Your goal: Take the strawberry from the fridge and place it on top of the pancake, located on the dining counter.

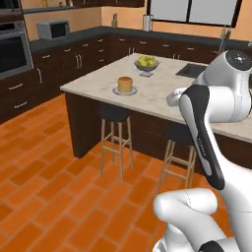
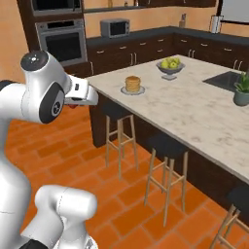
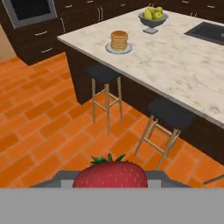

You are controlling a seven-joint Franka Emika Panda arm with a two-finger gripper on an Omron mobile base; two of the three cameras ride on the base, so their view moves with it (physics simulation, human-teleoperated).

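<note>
Already clamped between the gripper [image 3: 110, 181] jaws, the strawberry [image 3: 110, 174] rides high for carrying, well short of the pancake [image 3: 119, 40] near the dining counter [image 3: 175, 70] corner

1 strawberry [image 3: 110, 174] is showing in the hand view. 1 pancake [image 1: 125, 84] stack is sitting on 1 plate [image 1: 116, 91] on 1 desk [image 1: 157, 93]. 1 bowl [image 1: 146, 66] of yellow fruit is standing there too, beside 1 sink [image 1: 191, 70] and 1 potted plant [image 2: 241, 90]. 3 stools [image 2: 118, 113] are lining up along the desk in the right base view. 1 microwave [image 1: 53, 30] and 1 wall oven [image 2: 60, 43] are showing behind.
</note>
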